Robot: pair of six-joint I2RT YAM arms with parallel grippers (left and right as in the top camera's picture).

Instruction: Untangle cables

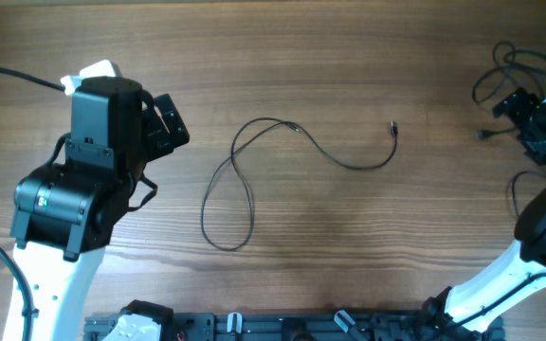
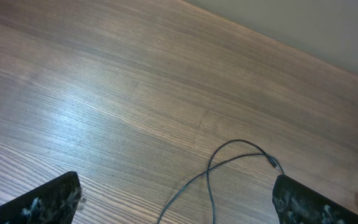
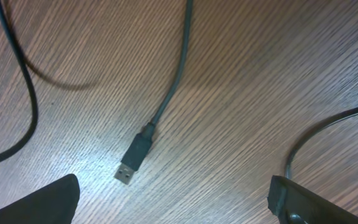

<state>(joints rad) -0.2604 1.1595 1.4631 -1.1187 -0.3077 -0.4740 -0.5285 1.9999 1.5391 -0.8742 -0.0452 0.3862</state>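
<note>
One thin black cable [image 1: 245, 180] lies loose on the middle of the wooden table, with a loop at its left and a tiny plug [image 1: 393, 126] at its right end. Its loop shows in the left wrist view [image 2: 229, 163]. My left gripper [image 1: 164, 123] is open and empty, left of that cable. More thin black cables [image 1: 515, 71] lie bunched at the far right. My right gripper [image 1: 529, 118] is open and empty over them. The right wrist view shows a USB plug [image 3: 135, 158] on its cable, between the open fingers [image 3: 173, 199].
A white part is mounted on the left arm's wrist. A thick black arm cable [image 1: 12, 78] runs in from the left edge. A dark rail [image 1: 292, 327] runs along the table's front edge. The table's far edge shows in the left wrist view [image 2: 291, 43].
</note>
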